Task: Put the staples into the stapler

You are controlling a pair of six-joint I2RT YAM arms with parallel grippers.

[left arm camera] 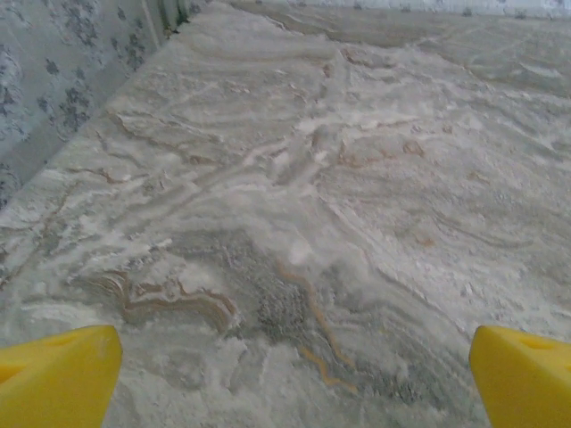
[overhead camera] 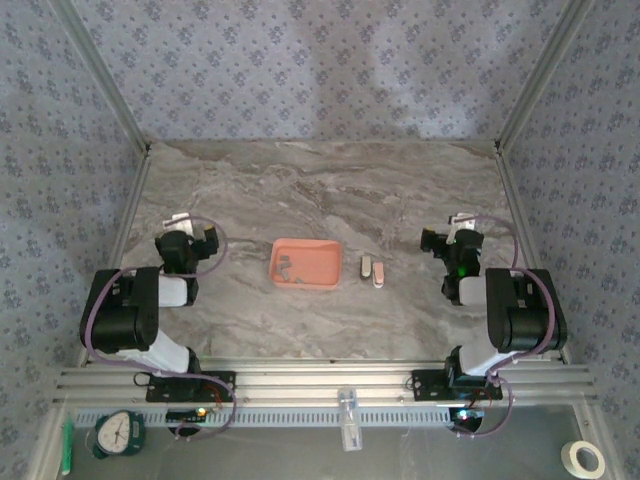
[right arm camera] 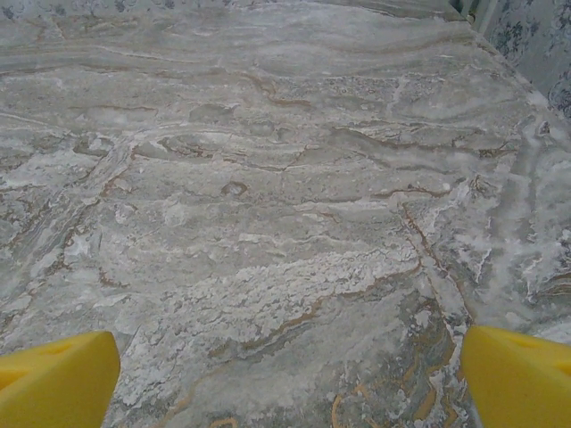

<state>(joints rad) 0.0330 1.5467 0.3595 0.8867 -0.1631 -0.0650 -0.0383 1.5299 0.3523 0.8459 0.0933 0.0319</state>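
From above, the smooth table (overhead camera: 330,180) is veined grey marble. One salmon-pink tray (overhead camera: 318,262), rectangular with rounded corners, lies between the two grippers. It holds the staples (overhead camera: 287,268), a few thin grey strips too small to count surely. Two staplers lie just beside the tray on the side toward the right gripper (overhead camera: 452,230). One shows as a slim grey bar, the other as a pale pink-and-white one. They are well apart from the left gripper (overhead camera: 192,228).

At the left wrist, two blunt yellow fingers (left arm camera: 58,379) stand wide apart, with bare marble between them.

At the right wrist, two yellow fingers (right arm camera: 522,379) are likewise spread wide, gripping nothing, over the veined stone.
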